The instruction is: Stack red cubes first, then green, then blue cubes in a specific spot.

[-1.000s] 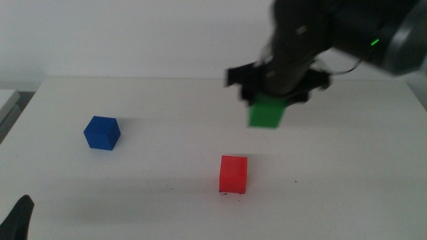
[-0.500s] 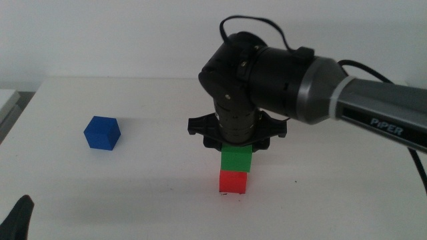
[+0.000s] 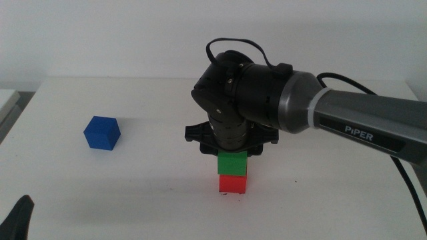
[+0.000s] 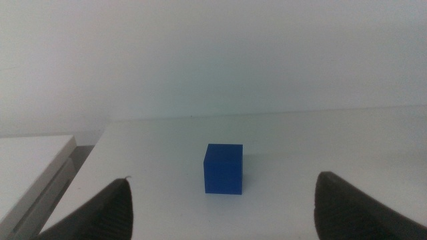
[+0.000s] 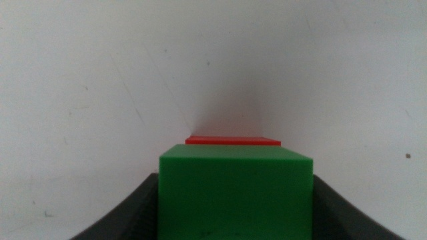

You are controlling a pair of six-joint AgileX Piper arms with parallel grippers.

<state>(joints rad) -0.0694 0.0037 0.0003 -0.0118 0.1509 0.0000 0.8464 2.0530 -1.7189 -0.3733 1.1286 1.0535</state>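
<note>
- The right gripper point(image 3: 231, 155) points straight down over the middle of the table point(image 3: 347, 193), its arm entering from the right side of the middle view.
- Its jaws are closed against two opposite sides of the green cube point(image 3: 232, 163); in the right wrist view a dark jaw presses each flank of the green cube point(image 5: 235, 193).
- The green cube sits directly on top of the red cube point(image 3: 233, 183), faces touching and edges roughly aligned.
- The middle view shows the red cube's full front face resting on the table; the right wrist view shows only a thin red strip point(image 5: 233, 140) beyond the green cube's far edge.
- The left gripper point(image 4: 220, 230) waits raised at the near-left corner of the table, jaws spread wide with nothing between them.
- The blue cube point(image 3: 102, 133) stands alone on the left part of the table, well apart from the stack.
- The left wrist view shows the blue cube point(image 4: 223, 169) ahead of the open jaws, not touching them.
</note>
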